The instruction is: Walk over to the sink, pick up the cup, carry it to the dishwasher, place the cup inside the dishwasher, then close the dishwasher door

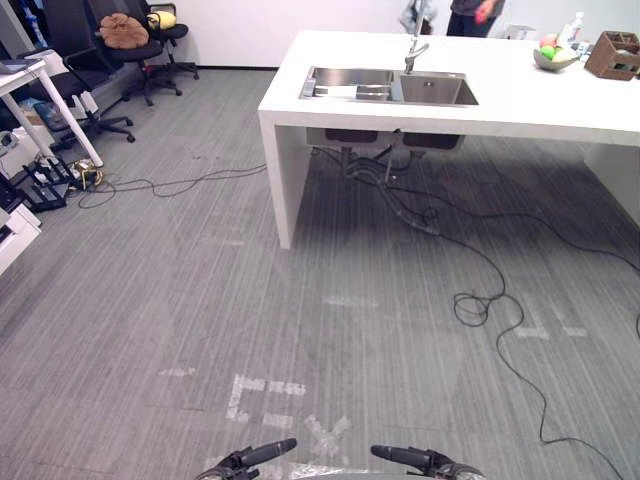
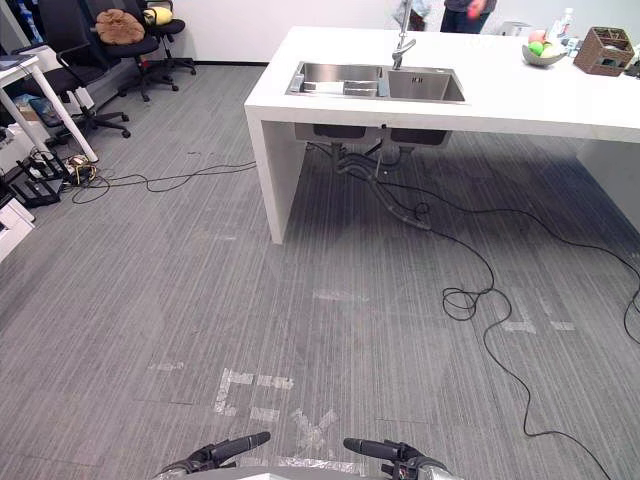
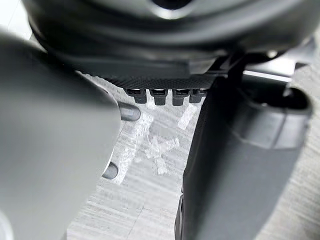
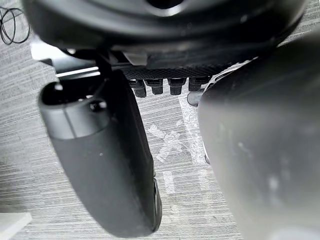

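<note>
Left hand [image 1: 255, 457] and right hand [image 1: 412, 459], both slack and empty, hang about equally far back from the sink [image 1: 440, 92] ahead

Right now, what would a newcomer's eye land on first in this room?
The white counter ahead, with a steel sink and faucet set into its top, and a person standing behind it. Then the office chairs in the far left corner and the pale tape marks on the grey floor nearby.

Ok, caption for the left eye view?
Stainless steel double sink in a white counter ahead; left hand, right hand empty.
</note>
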Motion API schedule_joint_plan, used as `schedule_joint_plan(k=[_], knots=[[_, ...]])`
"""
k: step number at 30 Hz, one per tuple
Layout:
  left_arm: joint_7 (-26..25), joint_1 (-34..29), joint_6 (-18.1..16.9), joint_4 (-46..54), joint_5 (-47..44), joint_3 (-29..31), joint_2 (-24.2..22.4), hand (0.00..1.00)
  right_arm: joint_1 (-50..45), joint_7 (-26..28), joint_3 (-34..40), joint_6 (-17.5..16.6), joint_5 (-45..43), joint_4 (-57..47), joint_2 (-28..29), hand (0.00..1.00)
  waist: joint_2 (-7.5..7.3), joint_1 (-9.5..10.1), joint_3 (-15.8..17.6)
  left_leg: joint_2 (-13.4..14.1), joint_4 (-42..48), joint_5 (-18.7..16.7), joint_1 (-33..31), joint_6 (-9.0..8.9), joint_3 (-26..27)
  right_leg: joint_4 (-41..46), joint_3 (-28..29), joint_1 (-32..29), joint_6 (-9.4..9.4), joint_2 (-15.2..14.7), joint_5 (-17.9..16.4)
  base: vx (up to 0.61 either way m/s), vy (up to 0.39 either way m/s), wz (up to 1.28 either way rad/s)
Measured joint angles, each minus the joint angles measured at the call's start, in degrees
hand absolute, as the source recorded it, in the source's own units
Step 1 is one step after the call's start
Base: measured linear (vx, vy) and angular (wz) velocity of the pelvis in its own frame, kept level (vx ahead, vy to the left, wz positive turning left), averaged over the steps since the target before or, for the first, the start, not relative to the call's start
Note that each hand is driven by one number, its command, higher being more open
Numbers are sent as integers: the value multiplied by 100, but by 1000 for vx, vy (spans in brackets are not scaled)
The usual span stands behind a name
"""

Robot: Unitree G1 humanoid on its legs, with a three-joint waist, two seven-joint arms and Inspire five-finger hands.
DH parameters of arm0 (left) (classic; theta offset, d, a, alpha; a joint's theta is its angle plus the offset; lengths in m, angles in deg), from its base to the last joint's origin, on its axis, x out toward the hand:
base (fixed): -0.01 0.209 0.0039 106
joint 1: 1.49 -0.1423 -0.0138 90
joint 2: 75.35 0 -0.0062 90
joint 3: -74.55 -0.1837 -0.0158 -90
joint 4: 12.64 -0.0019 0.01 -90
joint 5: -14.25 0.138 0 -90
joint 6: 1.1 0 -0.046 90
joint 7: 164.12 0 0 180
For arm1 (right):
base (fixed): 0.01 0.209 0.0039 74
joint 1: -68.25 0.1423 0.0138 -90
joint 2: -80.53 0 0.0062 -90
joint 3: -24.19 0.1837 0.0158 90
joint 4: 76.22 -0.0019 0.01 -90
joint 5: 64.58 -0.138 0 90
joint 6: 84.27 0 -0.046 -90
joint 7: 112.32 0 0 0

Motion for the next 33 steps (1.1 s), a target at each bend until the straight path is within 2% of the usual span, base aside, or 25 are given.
schedule_joint_plan(k=[5, 8, 10, 11, 12, 13, 15, 16, 17, 18, 20, 22, 23, 25, 26, 27, 28, 29, 30, 31, 32, 33], knots=[[-135, -124, -308, 0, -215, 11, -55, 100, -120, -63, 38, -353, -228, 0, 26, 100, -4, 10, 3, -11, -2, 0, 4, 1, -28, 6, -3, 2, 2, -8, 4, -17, -7, 0], [-131, -177, -422, -3, -215, 13, -79, 100, -135, -103, 122, -443, -234, 0, 35, 100, 1, 15, 22, -34, 0, 1, 17, 9, -82, 118, -52, -11, 37, -42, -37, -7, 1, 9], [-116, -210, -540, 2, -212, 11, -99, 100, -150, -228, 243, -481, -438, -7, 53, 100, -56, 10, 131, -92, 3, -57, 83, 53, -203, 941, -157, -242, 107, -220, -505, -43, 13, 27], [-111, -220, -553, 8, -210, 11, -99, 100, -151, -252, 247, -481, -453, -11, 54, 100, -65, 11, 139, -121, 7, -73, 94, 73, -227, 1119, -165, -304, 139, -276, -603, -29, 35, 33], [-88, -232, -602, 32, -215, 16, -104, 100, -153, -324, 246, -497, -528, -29, 74, 100, -102, 30, 154, -237, 48, -141, 106, 173, -279, 1822, -182, -545, 274, -500, -921, -8, 41, 19], [-88, -232, -635, 43, -213, 19, -157, 100, -142, -345, 246, -516, -586, -37, 62, 100, -94, 59, 169, -282, 45, -165, 116, 209, -277, 2327, -124, -786, 326, -611, -1025, -3, 71, 16], [-105, -263, -698, 51, -213, 74, -153, 100, -148, -426, 245, -631, -619, -120, 75, 100, -83, 50, 226, -277, 74, -174, 243, 302, -330, 3327, 13, -1214, 296, -743, -1044, 42, 74, 13], [-156, -271, -692, 47, -217, 156, -114, 100, -169, -412, 235, -625, -665, -130, 100, 100, -56, 28, 224, -239, 151, -196, 290, 314, -360, 3312, 50, -1231, 189, -737, -1165, 83, 34, 15], [-198, -280, -678, 46, -218, 186, -103, 100, -170, -408, 225, -625, -670, -132, 110, 100, -77, 32, 236, -209, 202, -240, 304, 297, -364, 3234, 48, -1244, 171, -729, -1201, 107, -1, 6], [-265, -285, -634, 30, -223, 276, -108, 100, -169, -397, 231, -625, -677, -154, 123, 100, -63, 34, 257, -107, 289, -375, 315, 314, -379, 3089, 40, -1346, 161, -679, -1211, 109, -26, -2], [-324, -255, -528, 21, -213, 470, -128, 100, -172, -338, 245, -620, -818, -211, 127, 100, -49, 31, 321, 119, 500, -586, 315, 227, -393, 3048, 33, -1630, 182, -572, -1198, 173, -78, -1], [-335, -234, -503, 16, -199, 593, -172, 100, -221, -241, 259, -588, -903, -334, 128, 100, -35, 23, 348, 379, 760, -875, 316, 74, -412, 3009, 64, -2018, 257, -469, -1113, 221, -129, 4], [-344, -202, -505, 8, -181, 737, -225, 100, -287, -157, 264, -544, -905, -438, 141, 100, -47, 18, 357, 542, 979, -1139, 371, -54, -459, 2805, 117, -2285, 250, -481, -909, 237, -149, 11], [-376, -193, -491, 1, -53, 901, -271, 100, -360, -80, 271, -516, -901, -580, 147, 100, -52, 15, 361, 647, 1197, -1454, 512, -206, -509, 2531, 209, -2399, 223, -520, -675, 383, -258, 24], [-425, -205, -474, 2, 25, 1057, -312, 100, -399, -54, 296, -454, -899, -690, 148, 100, -66, 16, 367, 697, 1406, -1814, 721, -351, -600, 2439, 220, -2417, 199, -668, -516, 562, -407, 35], [-431, -220, -472, 2, 25, 1125, -323, 100, -443, -51, 314, -434, -893, -710, 162, 100, -79, 20, 369, 706, 1443, -1945, 824, -413, -639, 2455, 231, -2408, 190, -716, -449, 530, -388, 44], [-449, -248, -468, -3, 37, 1156, -359, 100, -453, -24, 438, -372, -911, -723, 163, 100, -74, -11, 367, 810, 1447, -2110, 972, -429, -709, 2804, 207, -2420, 140, -721, -73, 445, -329, 37], [-456, -257, -471, -9, 76, 1167, -414, 100, -446, -5, 526, -317, -968, -732, 140, 100, -19, -33, 330, 913, 1394, -2178, 1077, -303, -750, 3090, 130, -2454, 80, -677, -228, 604, -380, 37], [-456, -299, -545, 22, 232, 1383, -527, 100, -361, -22, 676, -234, -988, -658, 107, 100, 166, -7, 239, 1093, 1608, -1936, 1071, -221, -876, 3506, 5, -2524, -55, -539, -766, 713, -461, 15], [-450, -317, -618, 51, 252, 1510, -592, 100, -359, -25, 685, -171, -994, -618, 92, 100, 193, 1, 209, 1192, 1931, -1678, 934, -217, -958, 3551, -33, -2471, -197, -406, -963, 720, -458, -3], [-450, -315, -639, 48, 276, 1520, -592, 100, -359, -25, 702, -124, -994, -613, 87, 100, 215, -2, 187, 1247, 2156, -1560, 841, -218, -990, 3497, -51, -2412, -242, -316, -1034, 591, -376, -20], [-438, -285, -667, 42, 422, 1505, -603, 100, -349, -22, 780, -11, -1010, -593, 70, 100, 292, -14, 136, 1380, 2790, -1298, 561, -237, -1084, 3280, -100, -2218, -340, -111, -1116, 600, -319, -19]])
